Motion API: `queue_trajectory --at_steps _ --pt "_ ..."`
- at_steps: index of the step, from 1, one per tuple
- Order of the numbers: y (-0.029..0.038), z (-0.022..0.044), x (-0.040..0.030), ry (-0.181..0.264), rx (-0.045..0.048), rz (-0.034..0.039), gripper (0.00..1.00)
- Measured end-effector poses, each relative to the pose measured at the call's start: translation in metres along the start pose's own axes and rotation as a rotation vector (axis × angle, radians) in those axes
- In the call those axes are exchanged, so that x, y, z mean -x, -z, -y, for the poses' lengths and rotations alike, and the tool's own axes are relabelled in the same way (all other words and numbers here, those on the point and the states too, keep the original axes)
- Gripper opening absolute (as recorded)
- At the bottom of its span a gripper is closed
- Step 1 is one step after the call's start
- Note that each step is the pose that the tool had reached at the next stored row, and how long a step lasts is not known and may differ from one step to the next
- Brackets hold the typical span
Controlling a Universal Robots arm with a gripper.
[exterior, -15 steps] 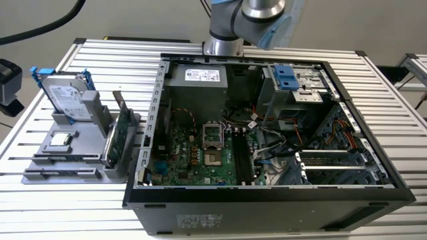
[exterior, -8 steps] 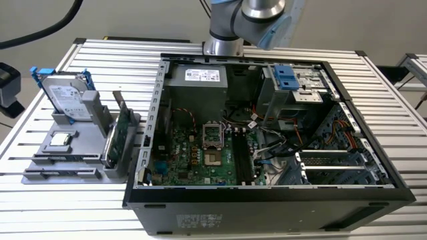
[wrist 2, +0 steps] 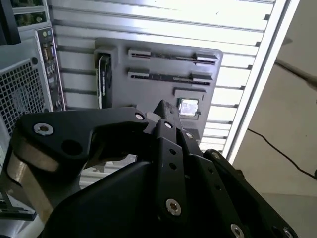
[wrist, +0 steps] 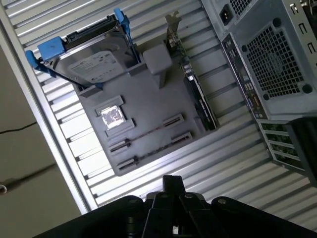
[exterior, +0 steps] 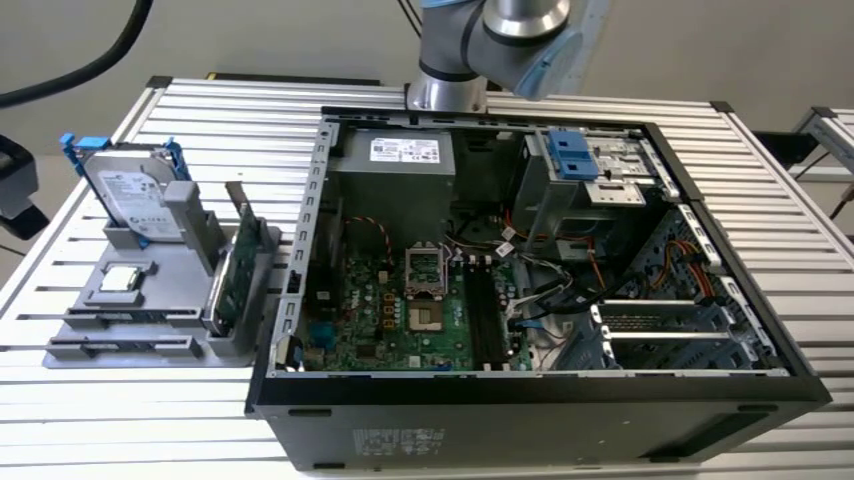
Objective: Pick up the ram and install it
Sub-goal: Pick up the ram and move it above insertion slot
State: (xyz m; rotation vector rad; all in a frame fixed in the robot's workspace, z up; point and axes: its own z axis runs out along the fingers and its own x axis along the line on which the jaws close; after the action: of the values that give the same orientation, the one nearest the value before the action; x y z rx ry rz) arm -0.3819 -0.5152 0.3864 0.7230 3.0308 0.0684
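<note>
Currently the ram [wrist 2: 171, 77] stands on edge in a slot of the grey tray [wrist: 148, 101], at the tray's near end in the exterior view. It is not lifted and not installed. A second slot runs parallel just beside it; I cannot tell if that one is filled too.

The tray lies on the slatted bench [exterior: 200, 110], on the exterior view's left of the open case [exterior: 534, 410]. The tray also holds:
- the drive [exterior: 134, 190], upright at the far end
- the card [exterior: 240, 265], on edge along the side nearest the case
- a chip [exterior: 120, 278], flat between the drive and the slots

The tool [wrist: 172, 182] hangs above the tray in both wrist views — clenched, tips together, nothing held. It is well apart from the ram. The arm [exterior: 494, 30] shows at the far edge of the bench, behind the case.
</note>
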Motion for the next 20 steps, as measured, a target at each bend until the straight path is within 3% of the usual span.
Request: queue_trajectory --at_steps 20 --pt "-0.0005 0.0019 -0.0037 -0.19 -0.0027 0.0092 0.0"
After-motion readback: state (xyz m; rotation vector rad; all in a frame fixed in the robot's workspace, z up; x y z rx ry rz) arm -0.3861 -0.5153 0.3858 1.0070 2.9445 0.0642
